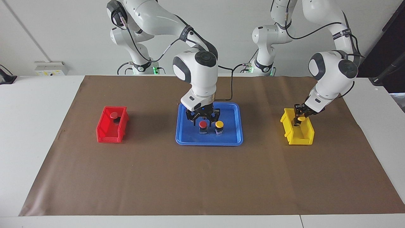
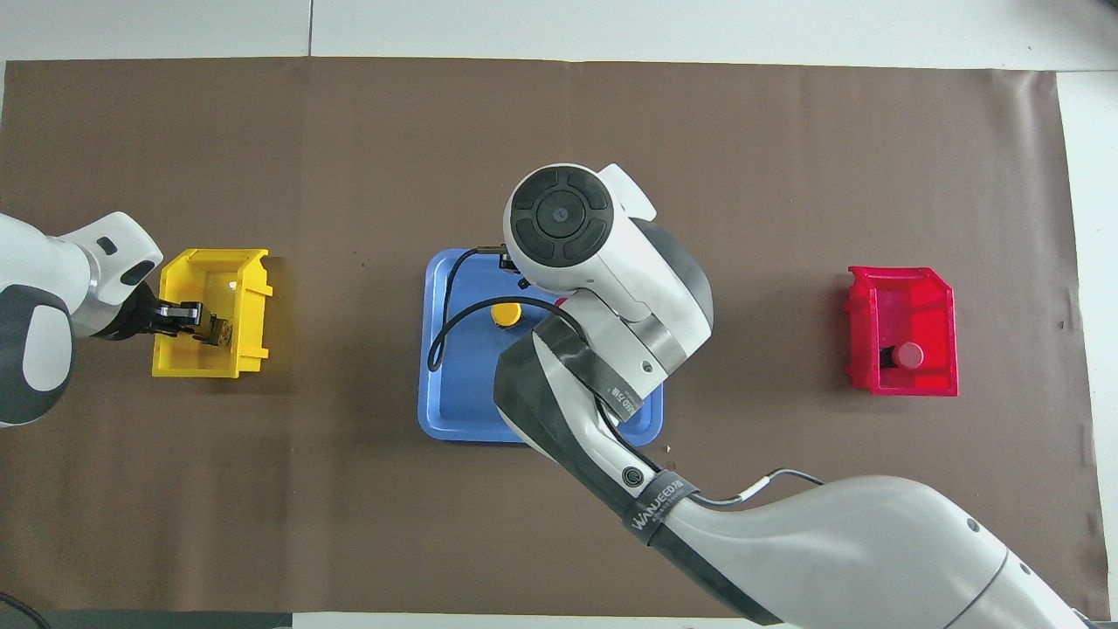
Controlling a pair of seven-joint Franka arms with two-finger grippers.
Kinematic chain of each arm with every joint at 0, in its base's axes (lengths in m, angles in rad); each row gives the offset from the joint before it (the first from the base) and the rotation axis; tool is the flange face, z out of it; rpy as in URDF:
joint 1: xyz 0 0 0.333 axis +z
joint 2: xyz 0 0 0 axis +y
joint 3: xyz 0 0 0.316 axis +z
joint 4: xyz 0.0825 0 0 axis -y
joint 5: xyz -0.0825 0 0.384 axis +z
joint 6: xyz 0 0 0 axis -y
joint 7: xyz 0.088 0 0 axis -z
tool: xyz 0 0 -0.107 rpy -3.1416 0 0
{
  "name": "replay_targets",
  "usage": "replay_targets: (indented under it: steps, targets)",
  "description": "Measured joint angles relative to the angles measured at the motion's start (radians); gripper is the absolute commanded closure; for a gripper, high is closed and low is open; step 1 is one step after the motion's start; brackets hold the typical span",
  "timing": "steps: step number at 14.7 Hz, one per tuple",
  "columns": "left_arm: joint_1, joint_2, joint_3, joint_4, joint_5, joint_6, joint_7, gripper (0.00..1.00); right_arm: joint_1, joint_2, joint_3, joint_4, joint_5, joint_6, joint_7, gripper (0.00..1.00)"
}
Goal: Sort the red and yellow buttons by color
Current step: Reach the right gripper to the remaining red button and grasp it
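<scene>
Red button (image 1: 203, 123) on the blue tray (image 1: 190, 139), at the middle of the frame, stood lower than the right hand (image 1: 202, 120) and a little closer to my base, the hand's fingers open above the tray; the yellow button (image 1: 219, 124) stood just beside it. I judge this hand still needs to come back a little toward my base as well as go down. The left hand (image 1: 299, 117), at the frame's right, pinched another yellow button (image 1: 301, 119) over the yellow bin (image 1: 297, 137). One more red button (image 1: 114, 115) lay in the red bin (image 1: 109, 135).

Left hand (image 2: 212, 327) over the yellow bin (image 2: 188, 362) — right arm (image 2: 611, 349) covers the blue tray (image 2: 441, 349).
</scene>
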Motion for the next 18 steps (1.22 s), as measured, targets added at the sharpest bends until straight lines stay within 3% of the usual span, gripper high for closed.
replay_targets:
  steps: [1, 2, 3, 4, 9, 10, 11, 18]
  targets:
    - [0.000, -0.001, 0.000, -0.009, 0.000, 0.008, 0.000, 0.87, 0.000, 0.007, 0.000, 0.000, -0.001, 0.000, 0.000, 0.29]
    - [0.000, -0.002, -0.001, -0.014, 0.000, 0.010, 0.000, 0.64, 0.000, 0.009, -0.002, -0.002, -0.001, 0.000, 0.000, 0.29]
    - [0.000, -0.002, -0.001, -0.017, 0.000, 0.012, 0.000, 0.34, -0.001, 0.011, -0.002, -0.007, -0.001, 0.007, 0.000, 0.29]
    - [0.000, -0.003, -0.002, -0.018, 0.000, 0.014, 0.000, 0.17, -0.002, 0.011, -0.003, -0.019, -0.001, 0.025, 0.000, 0.29]
    - [0.000, -0.008, -0.009, -0.003, 0.000, 0.001, 0.000, 0.15, -0.005, 0.011, -0.004, -0.067, -0.001, 0.056, 0.000, 0.29]
    - [0.000, -0.010, -0.009, 0.014, 0.000, -0.018, 0.000, 0.04, -0.005, 0.010, -0.003, -0.071, -0.001, 0.056, 0.000, 0.29]
    - [0.000, -0.012, -0.010, 0.047, 0.000, -0.058, 0.000, 0.00, -0.005, 0.008, -0.003, -0.078, -0.001, 0.056, 0.000, 0.29]
    - [-0.012, -0.057, -0.027, 0.492, 0.000, -0.512, 0.003, 0.00, -0.002, -0.002, 0.000, -0.114, -0.001, 0.060, 0.000, 0.41]
